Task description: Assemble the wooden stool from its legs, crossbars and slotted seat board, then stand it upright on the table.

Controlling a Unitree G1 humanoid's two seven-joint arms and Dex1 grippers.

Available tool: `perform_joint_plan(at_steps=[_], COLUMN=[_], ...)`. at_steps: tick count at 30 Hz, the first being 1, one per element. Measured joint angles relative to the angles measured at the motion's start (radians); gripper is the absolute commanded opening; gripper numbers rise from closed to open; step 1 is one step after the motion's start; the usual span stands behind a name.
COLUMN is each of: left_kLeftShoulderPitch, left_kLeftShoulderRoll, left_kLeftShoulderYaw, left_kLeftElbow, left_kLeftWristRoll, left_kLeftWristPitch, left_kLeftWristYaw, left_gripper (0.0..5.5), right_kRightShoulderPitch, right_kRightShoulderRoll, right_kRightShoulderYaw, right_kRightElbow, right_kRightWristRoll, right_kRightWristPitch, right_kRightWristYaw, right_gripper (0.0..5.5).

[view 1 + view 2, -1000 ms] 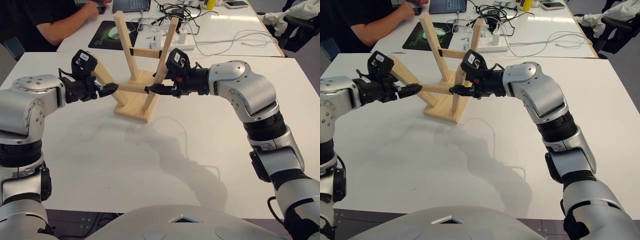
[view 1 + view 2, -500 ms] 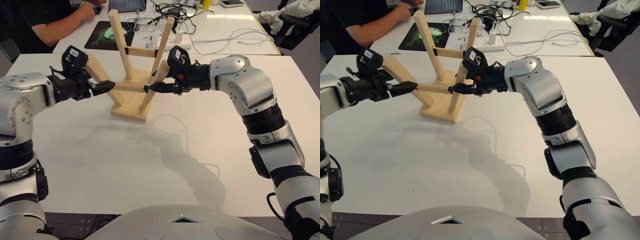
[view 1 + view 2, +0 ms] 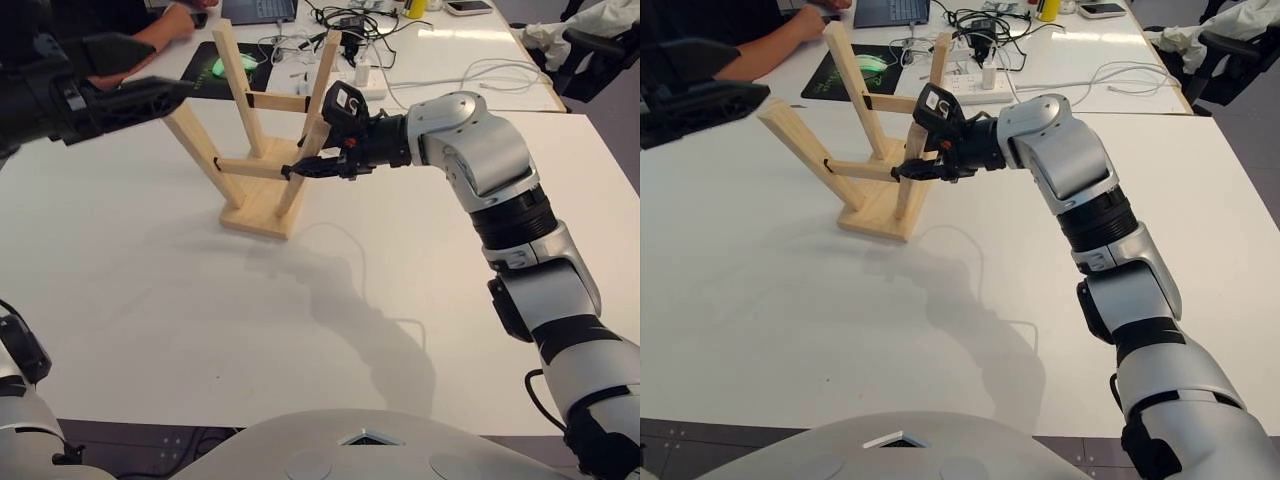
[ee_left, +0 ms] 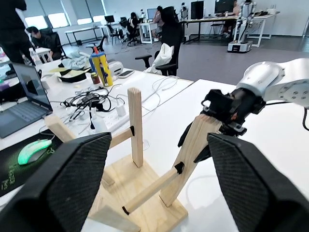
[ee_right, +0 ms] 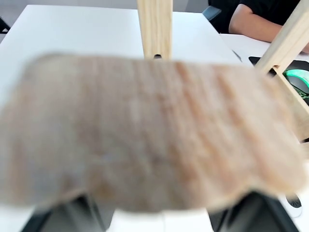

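The stool (image 3: 250,168) sits upside down in the upper middle, seat board (image 3: 255,215) on the table (image 3: 200,320). My right gripper (image 3: 296,170) squeezes one leg (image 3: 322,82). My left gripper (image 4: 158,145), upper left, is spread wide, holding nothing. I should tip the stool slowly, gripping tight.

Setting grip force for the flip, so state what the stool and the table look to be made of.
Stool: pale bare-looking wood, perhaps pine; straight grain lines show close up in the right wrist view, with no paint or gloss.
Table: smooth white matte top, probably laminate or coated board; it takes soft shadows without sharp reflections, and its core is hidden.
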Motion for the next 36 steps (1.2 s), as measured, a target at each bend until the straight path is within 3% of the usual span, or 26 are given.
perform_joint_plan(at_steps=[13, 24, 36], left_kLeftShoulderPitch=[0.159, 0.165, 0.167], left_kLeftShoulderRoll=[-0.064, -0.073, -0.071], left_kLeftShoulderYaw=[0.098, 0.099, 0.060], left_kLeftElbow=[-0.102, -0.103, -0.079], left_kLeftWristRoll=[-0.105, -0.208, -0.235], left_kLeftWristPitch=[-0.018, -0.016, -0.018], left_kLeftWristYaw=[0.137, 0.194, 0.210], left_gripper=[3.68, 3.68, 3.68], right_kRightShoulderPitch=[-0.188, -0.044, -0.007], right_kRightShoulderRoll=[-0.023, -0.163, -0.180], right_kRightShoulderYaw=[0.075, -0.001, -0.018], right_kRightElbow=[0.269, 0.071, -0.011], right_kRightWristRoll=[-0.137, -0.074, -0.055], right_kRightWristPitch=[-0.158, -0.057, -0.037], right_kRightWristYaw=[0.292, 0.383, 0.391], right_gripper=[2.07, 2.07, 2.07])
